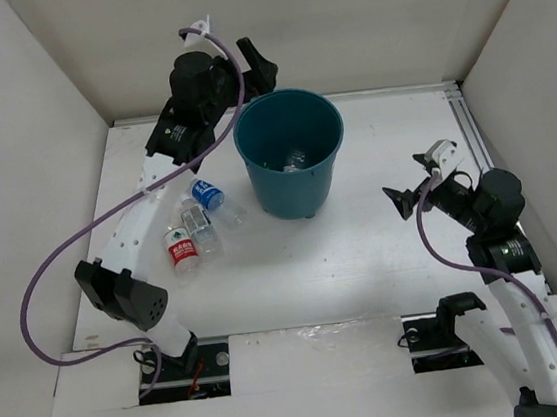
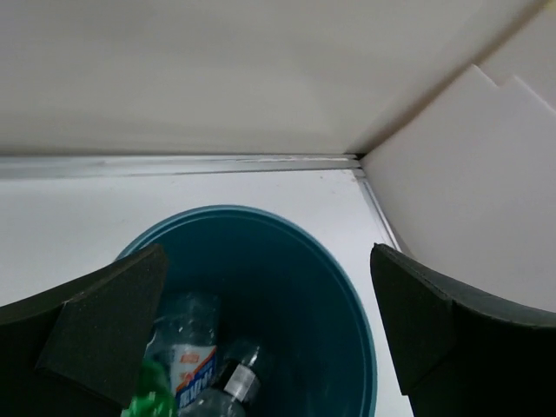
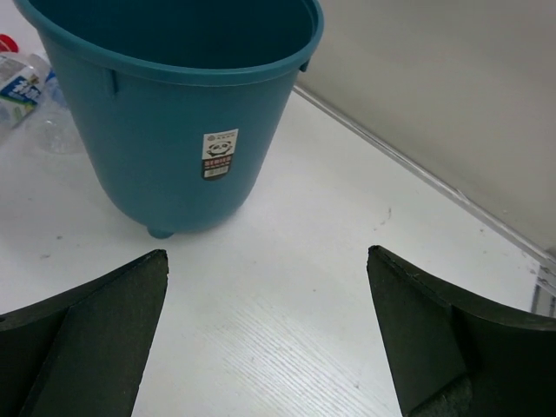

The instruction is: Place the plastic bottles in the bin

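- Open and empty, left gripper (image 1: 255, 68) over far rim of bin (image 1: 302, 198).
- Three bottles (image 1: 200, 225) loose toward left edge, on its near side, closest to that arm.
- Open too, right gripper (image 1: 408, 182), well apart.

I had the left arm reaching far forward, the left gripper (image 2: 265, 321) spread wide and empty. The right arm sat folded, the right gripper (image 1: 405, 180) equally wide, pointing left.

White worktop (image 1: 345, 261), matte, evenly lit. Plain white panel walls (image 1: 338, 21) enclose its left, far and right edges. Aluminium rail (image 1: 473, 131) runs along the right edge.
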Robot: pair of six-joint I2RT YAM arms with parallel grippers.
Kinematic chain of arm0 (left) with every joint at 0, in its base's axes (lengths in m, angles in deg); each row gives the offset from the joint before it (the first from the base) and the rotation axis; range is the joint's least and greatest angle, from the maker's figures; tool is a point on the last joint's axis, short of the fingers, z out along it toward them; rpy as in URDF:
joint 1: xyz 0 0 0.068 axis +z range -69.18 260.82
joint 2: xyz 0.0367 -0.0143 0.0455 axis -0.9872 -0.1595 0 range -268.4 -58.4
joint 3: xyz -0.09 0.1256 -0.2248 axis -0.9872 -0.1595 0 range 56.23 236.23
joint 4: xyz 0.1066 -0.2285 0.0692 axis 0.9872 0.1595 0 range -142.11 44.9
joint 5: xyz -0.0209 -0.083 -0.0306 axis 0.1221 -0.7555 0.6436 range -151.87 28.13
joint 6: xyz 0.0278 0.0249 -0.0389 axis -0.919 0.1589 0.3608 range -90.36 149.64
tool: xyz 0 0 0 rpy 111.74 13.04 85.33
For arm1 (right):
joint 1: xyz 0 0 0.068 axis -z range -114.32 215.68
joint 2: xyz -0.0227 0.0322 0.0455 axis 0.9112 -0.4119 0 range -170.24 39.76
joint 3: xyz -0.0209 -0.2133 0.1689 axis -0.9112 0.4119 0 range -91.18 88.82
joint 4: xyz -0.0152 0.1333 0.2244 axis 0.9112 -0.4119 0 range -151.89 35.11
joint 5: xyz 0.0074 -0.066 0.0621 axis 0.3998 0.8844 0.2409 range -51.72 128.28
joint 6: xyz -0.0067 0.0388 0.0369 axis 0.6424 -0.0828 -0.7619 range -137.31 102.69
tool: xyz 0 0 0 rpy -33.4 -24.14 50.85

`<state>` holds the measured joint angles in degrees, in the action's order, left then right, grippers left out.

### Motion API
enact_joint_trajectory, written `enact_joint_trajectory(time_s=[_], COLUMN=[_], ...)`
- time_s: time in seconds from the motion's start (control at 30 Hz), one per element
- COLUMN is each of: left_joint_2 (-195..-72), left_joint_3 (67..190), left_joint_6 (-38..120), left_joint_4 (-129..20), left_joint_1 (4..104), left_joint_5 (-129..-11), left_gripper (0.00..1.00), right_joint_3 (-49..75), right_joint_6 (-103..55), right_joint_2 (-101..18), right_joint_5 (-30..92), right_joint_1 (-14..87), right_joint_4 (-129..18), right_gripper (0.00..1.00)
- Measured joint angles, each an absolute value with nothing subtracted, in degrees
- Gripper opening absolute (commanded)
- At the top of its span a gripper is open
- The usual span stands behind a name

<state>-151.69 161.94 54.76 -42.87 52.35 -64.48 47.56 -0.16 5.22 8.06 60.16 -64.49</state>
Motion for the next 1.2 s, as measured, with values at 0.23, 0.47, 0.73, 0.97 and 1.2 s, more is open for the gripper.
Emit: enact_joint_trajectory(time_s=[0.23, 0.47, 0.73, 0.97, 1.2], left_joint_2=[-143.1, -138.0, -133.8, -130.3, -131.5], left_joint_3=[152.3, 126.1, 110.6, 107.9, 105.8], left_joint_6=[63.0, 66.5, 68.7, 69.5, 67.9], left_joint_4=[-34.4, -33.1, -31.9, -31.0, -30.9], left_joint_1=[69.2, 91.2, 89.3, 89.3, 89.3], left_joint_5=[-59.6, -60.6, -62.6, -62.0, -64.9], left_gripper=[1.0, 1.0, 1.0, 1.0, 0.98], right_joint_3=[43.9, 40.7, 40.2, 40.2, 40.6], right_joint_6=[3.1, 5.3, 3.7, 3.1, 2.8], right_joint_2=[4.5, 3.3, 3.1, 4.6, 6.1], right_joint_5=[12.1, 14.1, 11.3, 9.8, 9.7], right_joint_1=[60.2, 60.2, 60.2, 58.5, 57.4], right_joint_4=[-68.6, -71.1, -70.3, -69.8, -69.5], right_gripper=[1.0, 1.0, 1.0, 1.0, 1.0])
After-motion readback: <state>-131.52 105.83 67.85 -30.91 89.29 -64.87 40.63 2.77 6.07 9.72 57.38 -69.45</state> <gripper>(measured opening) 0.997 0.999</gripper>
